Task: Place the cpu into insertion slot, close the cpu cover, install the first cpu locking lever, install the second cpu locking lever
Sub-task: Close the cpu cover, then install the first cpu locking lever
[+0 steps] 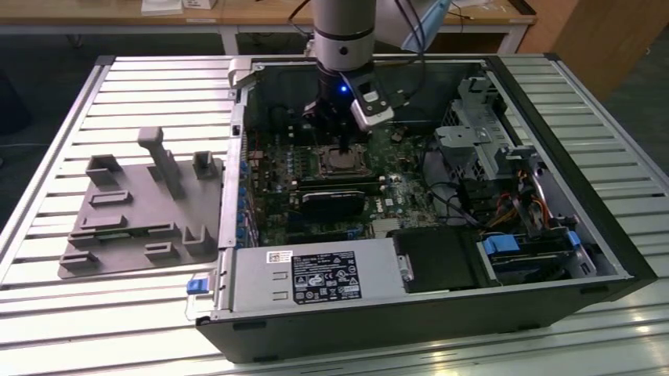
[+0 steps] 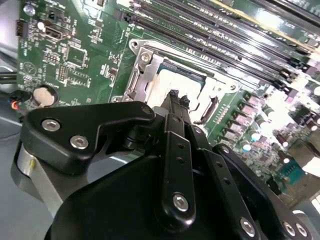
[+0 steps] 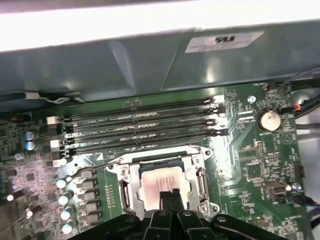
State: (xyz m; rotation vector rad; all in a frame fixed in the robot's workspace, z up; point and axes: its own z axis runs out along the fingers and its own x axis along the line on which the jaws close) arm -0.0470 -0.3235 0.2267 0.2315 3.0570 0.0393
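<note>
You're hanging the gripper [image 1: 342, 146] right over the insertion slot [image 1: 337, 164], near the middle of the open computer case [image 1: 585, 258] in the exterior view. The jaws are sitting narrow, tips almost pressed together, gripping nothing you can see.

In both wrist views the cpu [image 3: 161, 176] is lying flat in the slot, silvery top up, and the cpu cover [image 3: 201, 181] is looking folded down around it. The fingertips [image 3: 164, 200] are blocking one edge of the chip, so you can't tell whether they're touching metal or floating just above.

A wire lever [image 3: 95, 167] is running out past one corner of the slot toward the capacitors [image 3: 65, 200]; whether it's latched is hard to make out. The memory slots [image 3: 140, 127] are lying just beside it.

In the exterior view, a grey moulded fixture [image 1: 136, 219] is sitting on the slatted metal desk [image 1: 157, 86], at nine o'clock from the case. At twelve o'clock, wooden furniture [image 1: 262, 12] is getting cut off by the frame edge, with dark floor [image 1: 42, 55] underneath.
</note>
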